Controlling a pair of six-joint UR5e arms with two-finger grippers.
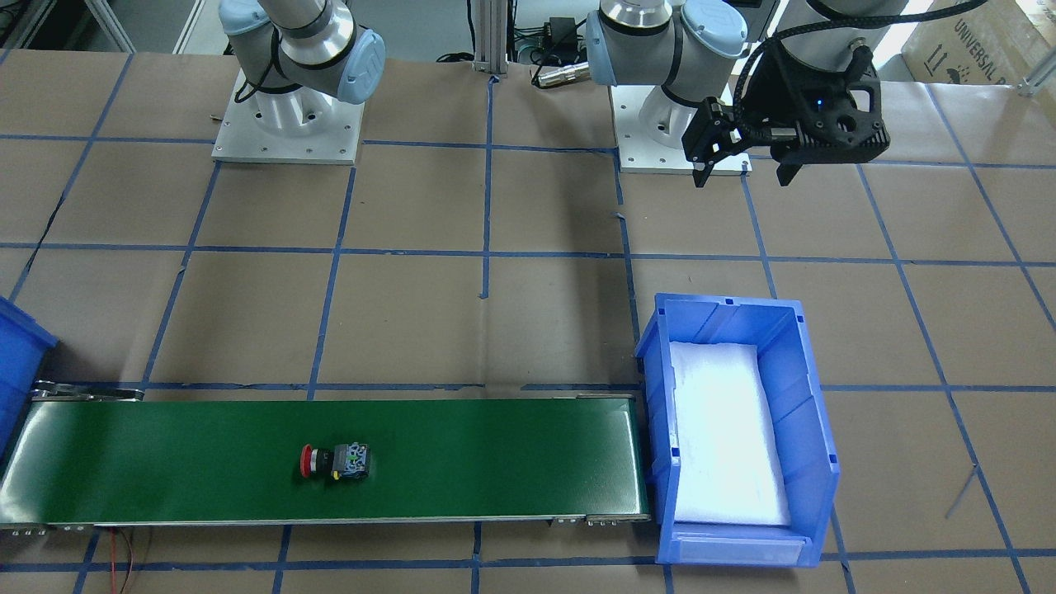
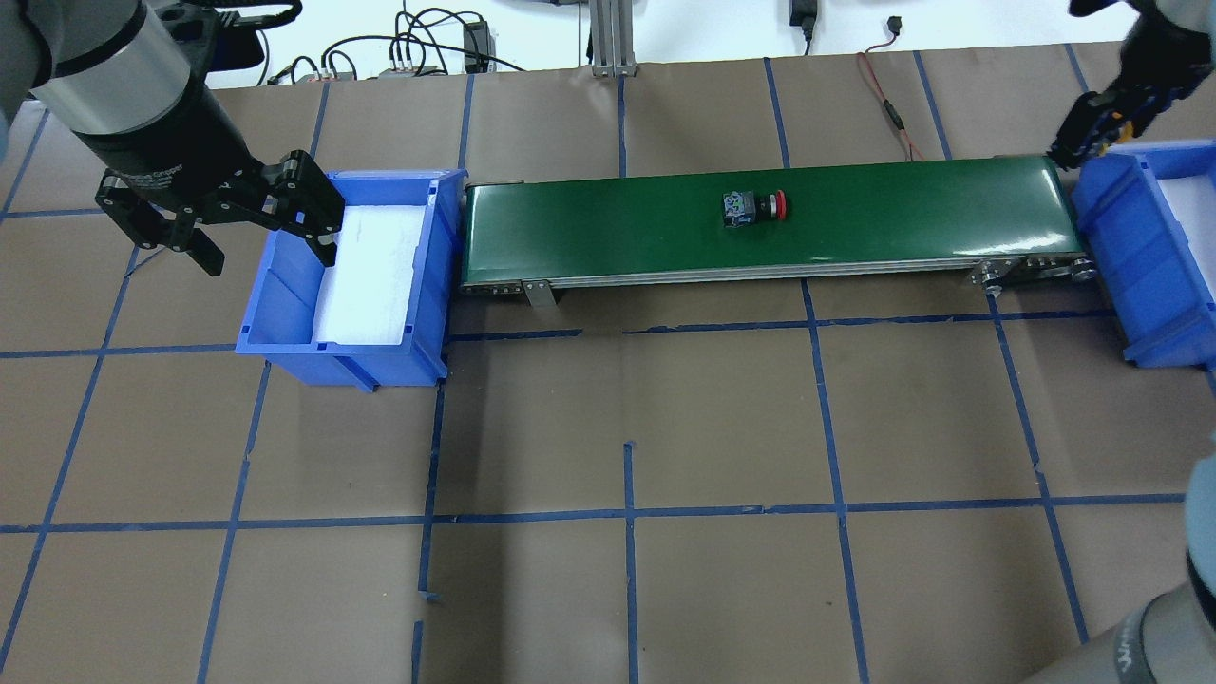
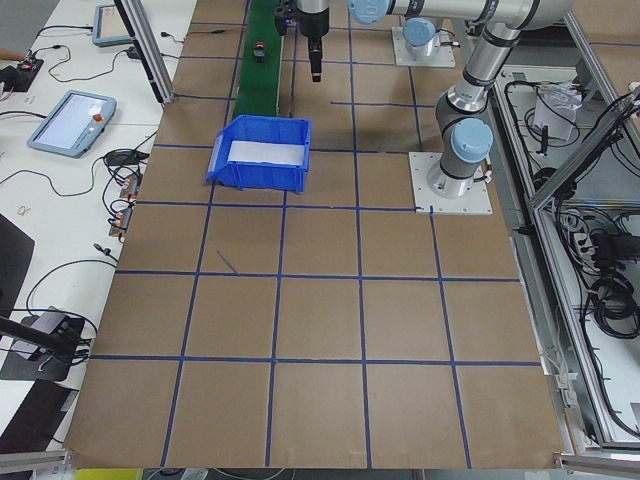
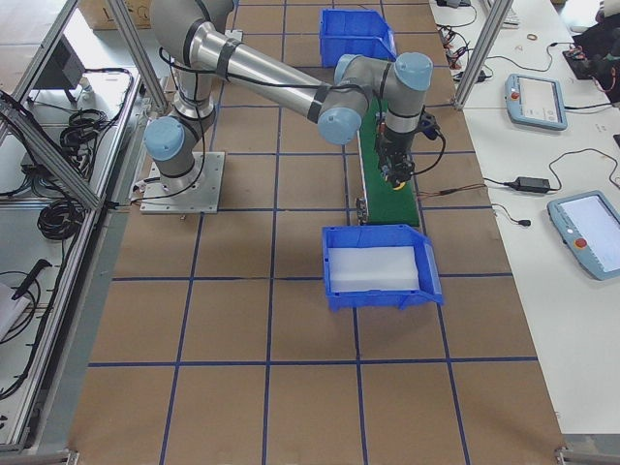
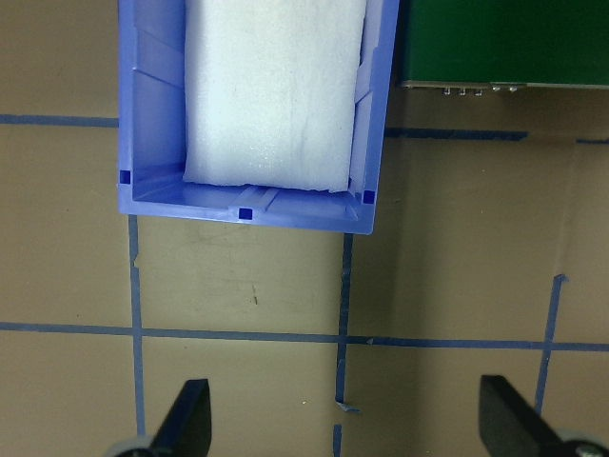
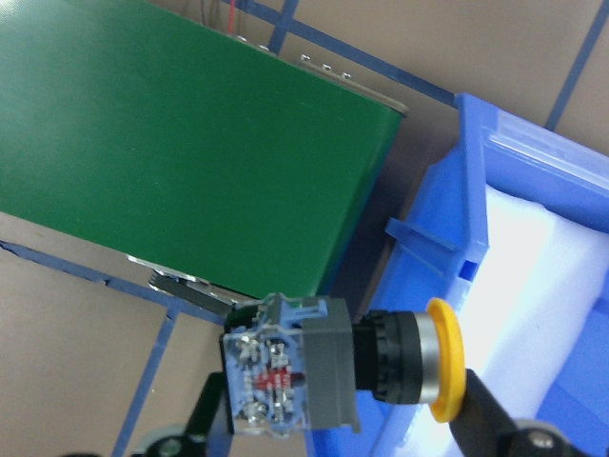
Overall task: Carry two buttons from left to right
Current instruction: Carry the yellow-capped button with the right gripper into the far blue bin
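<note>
Right wrist view: the right gripper (image 6: 347, 386) is clamped on the yellow button (image 6: 333, 371), whose long axis runs 9-to-3, with the cap at 3 o'clock over the near wall of the right bin (image 6: 433, 205). Overhead: the red button (image 2: 755, 206) lies midway along the belt (image 2: 617, 228), cap toward 3 o'clock, nearer the right arm. Left wrist view: the left gripper (image 5: 344, 424) is spread wide and empty, with the left bin (image 5: 247, 205) at 12 o'clock.

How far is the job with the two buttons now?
Done: the left bin shows only foam. In hand: the right gripper holds the yellow button at the right bin's edge, not yet released. Left: the red button lies midway on the green belt and must reach that bin.
</note>
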